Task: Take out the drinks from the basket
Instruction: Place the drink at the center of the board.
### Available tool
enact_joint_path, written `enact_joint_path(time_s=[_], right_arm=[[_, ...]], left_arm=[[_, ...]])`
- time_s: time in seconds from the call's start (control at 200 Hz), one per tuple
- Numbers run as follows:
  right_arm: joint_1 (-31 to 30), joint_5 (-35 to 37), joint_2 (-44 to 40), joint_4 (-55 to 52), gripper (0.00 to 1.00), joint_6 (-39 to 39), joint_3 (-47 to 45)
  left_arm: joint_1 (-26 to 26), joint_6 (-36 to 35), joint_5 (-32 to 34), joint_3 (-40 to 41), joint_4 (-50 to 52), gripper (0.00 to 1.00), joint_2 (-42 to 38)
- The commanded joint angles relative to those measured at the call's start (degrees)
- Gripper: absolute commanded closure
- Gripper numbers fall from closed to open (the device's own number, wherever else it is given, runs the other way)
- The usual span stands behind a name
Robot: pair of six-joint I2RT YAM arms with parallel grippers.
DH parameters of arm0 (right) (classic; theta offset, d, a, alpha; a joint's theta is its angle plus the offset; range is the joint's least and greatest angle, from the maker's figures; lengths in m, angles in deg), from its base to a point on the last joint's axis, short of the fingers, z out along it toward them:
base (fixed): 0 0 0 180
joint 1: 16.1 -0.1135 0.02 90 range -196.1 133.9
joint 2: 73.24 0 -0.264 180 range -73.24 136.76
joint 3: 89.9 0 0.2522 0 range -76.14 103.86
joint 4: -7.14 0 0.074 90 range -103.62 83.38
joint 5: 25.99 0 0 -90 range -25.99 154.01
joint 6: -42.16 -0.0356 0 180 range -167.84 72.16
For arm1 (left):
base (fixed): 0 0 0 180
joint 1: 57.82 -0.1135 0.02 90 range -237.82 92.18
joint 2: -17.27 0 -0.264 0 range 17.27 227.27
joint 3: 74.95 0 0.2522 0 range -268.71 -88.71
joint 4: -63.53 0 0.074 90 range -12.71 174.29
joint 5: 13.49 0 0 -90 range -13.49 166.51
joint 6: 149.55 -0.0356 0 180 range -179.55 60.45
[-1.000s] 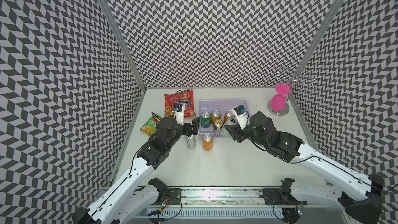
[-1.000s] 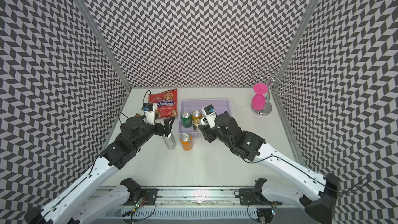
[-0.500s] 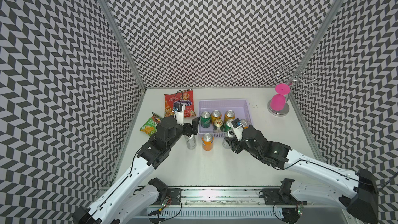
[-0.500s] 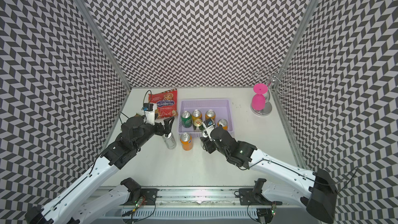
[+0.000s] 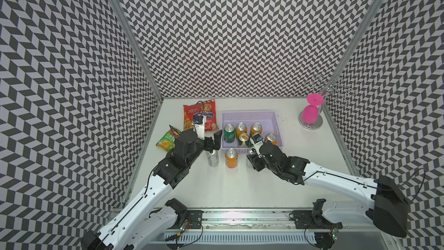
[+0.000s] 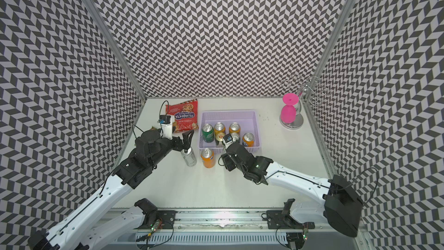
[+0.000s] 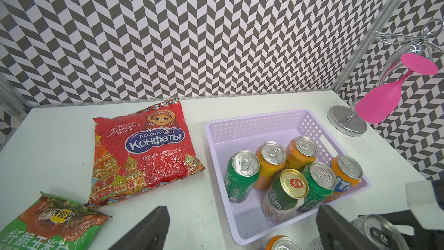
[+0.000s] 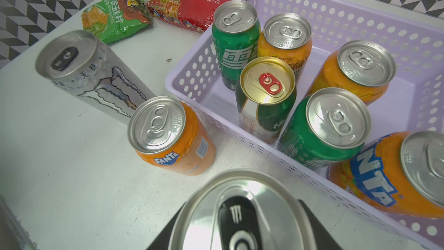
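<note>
Swung out from over the basket (image 5: 249, 114) within the last second and brought down low on its near side: right gripper (image 5: 251, 162), jaws clamped partway on a slim silver can (image 8: 240, 212), held upright. Base contact with the table (image 5: 240, 188): impossible to tell. No shift on the left side.

Nearest the robot, then: the held can, just outside the basket's near wall. Near it on the table, an orange can (image 5: 231, 160), and just past that a second slim silver can (image 5: 212, 161). Above this second one, left gripper (image 5: 213, 143), jaws spread wide, holding nothing.

Farther back, inside the basket: six drinks left, bunched toward the near wall. Two green cans (image 7: 242, 174), three more orange ones, and a gold-topped can (image 7: 288, 191) in their midst. Off to the side, red snack bag (image 5: 204, 111) and green snack bag (image 5: 165, 139). In the far corner, pink goblet (image 5: 310, 115) upturned on its stand.

Judged as the set-down step for the third drink. Next move: lower until seated, release, then rise straight up, clear of the orange can and the basket wall. After that, back in for the remaining six.
</note>
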Motion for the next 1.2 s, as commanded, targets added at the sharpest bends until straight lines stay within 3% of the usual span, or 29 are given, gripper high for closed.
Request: enact_joint_path(time_s=[0.0, 0.976, 1.102, 1.197], right_arm=[[-0.3, 1.6, -0.1, 9.8, 0.55, -1.0, 0.3], [-0.4, 3.1, 5.9, 11.1, 0.53, 0.3, 2.5], [-0.3, 3.1, 6.2, 11.0, 0.5, 0.3, 2.5], [-0.3, 3.2, 6.4, 10.4, 0.41, 0.5, 2.7]], left_arm=[[-0.3, -0.7, 0.9, -0.8, 0.5, 0.01, -0.1], [-0.4, -0.7, 1.1, -0.5, 0.5, 0.01, 0.5], [-0.3, -0.7, 1.1, -0.5, 0.4, 0.01, 0.4], [-0.3, -0.7, 1.1, -0.5, 0.5, 0.01, 0.4]])
